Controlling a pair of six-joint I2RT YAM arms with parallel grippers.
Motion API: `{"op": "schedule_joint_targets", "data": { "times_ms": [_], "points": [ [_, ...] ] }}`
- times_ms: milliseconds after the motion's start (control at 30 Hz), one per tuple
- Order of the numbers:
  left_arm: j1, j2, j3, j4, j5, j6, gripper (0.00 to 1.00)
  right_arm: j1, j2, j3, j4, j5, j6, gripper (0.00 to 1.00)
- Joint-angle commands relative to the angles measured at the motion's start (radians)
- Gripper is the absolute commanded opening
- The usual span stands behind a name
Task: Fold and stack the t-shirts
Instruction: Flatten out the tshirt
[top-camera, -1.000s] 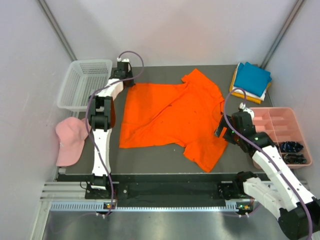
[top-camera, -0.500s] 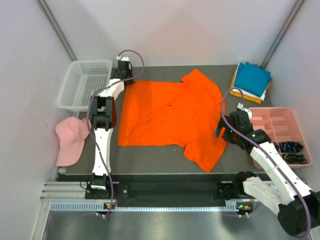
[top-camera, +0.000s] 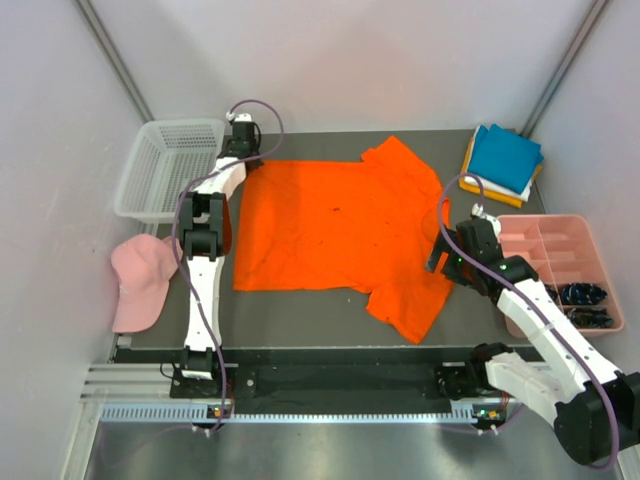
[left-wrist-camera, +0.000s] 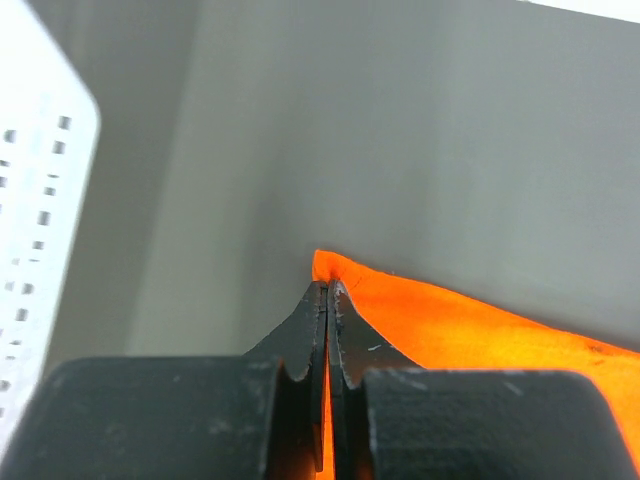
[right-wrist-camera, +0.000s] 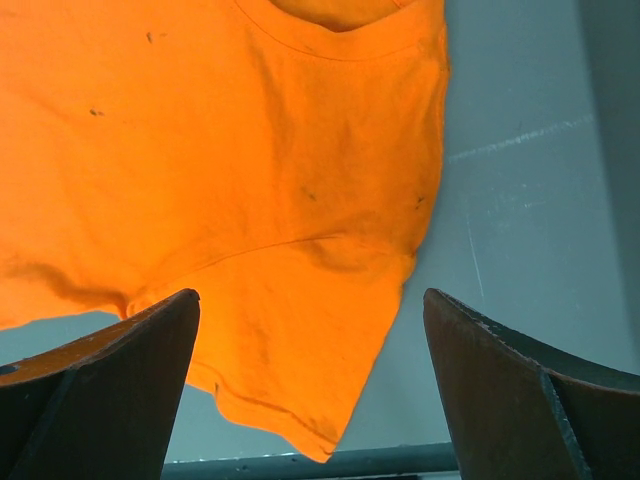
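Note:
A bright orange t-shirt (top-camera: 340, 230) lies spread flat on the dark table, sleeves pointing to the far right and near right. My left gripper (top-camera: 247, 160) is shut on its far left corner (left-wrist-camera: 335, 268), pinching the fabric between the fingertips. My right gripper (top-camera: 440, 255) stands open above the shirt's right edge, by the near sleeve (right-wrist-camera: 300, 340), with nothing between its fingers. A folded stack of t-shirts (top-camera: 503, 163), teal blue on top of white and amber yellow, rests at the far right corner.
A white mesh basket (top-camera: 168, 168) stands at the far left. A pale pink cap (top-camera: 140, 280) lies at the table's left edge. A pink compartment tray (top-camera: 560, 265) with dark items sits at the right edge.
My left gripper has pulled the shirt's corner a little farther back and left, flattening the shirt's left side. My right gripper has stayed nearly in place over the right edge, still open.

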Motion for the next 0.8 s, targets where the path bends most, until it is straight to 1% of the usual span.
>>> {"op": "schedule_joint_targets", "data": {
  "times_ms": [0, 633, 667, 700, 733, 767],
  "points": [
    [0.03, 0.029, 0.058, 0.009, -0.052, 0.023, 0.0, 0.01, 0.01, 0.033, 0.026, -0.003, 0.006, 0.93],
    [0.064, 0.039, 0.068, 0.013, -0.063, 0.037, 0.0, 0.01, 0.027, 0.045, 0.032, -0.014, 0.012, 0.93],
    [0.064, 0.037, 0.065, 0.013, -0.071, 0.037, 0.06, 0.01, 0.03, 0.047, 0.032, -0.013, 0.009, 0.93],
    [0.064, 0.036, 0.065, 0.013, -0.074, 0.037, 0.08, 0.01, 0.028, 0.047, 0.032, -0.016, 0.012, 0.93],
    [0.064, 0.034, 0.064, 0.013, -0.078, 0.037, 0.16, 0.01, 0.03, 0.047, 0.033, -0.016, 0.011, 0.93],
    [0.064, 0.032, 0.062, 0.015, -0.091, 0.037, 0.26, 0.01, 0.03, 0.045, 0.033, -0.017, 0.011, 0.93]
  ]
}}
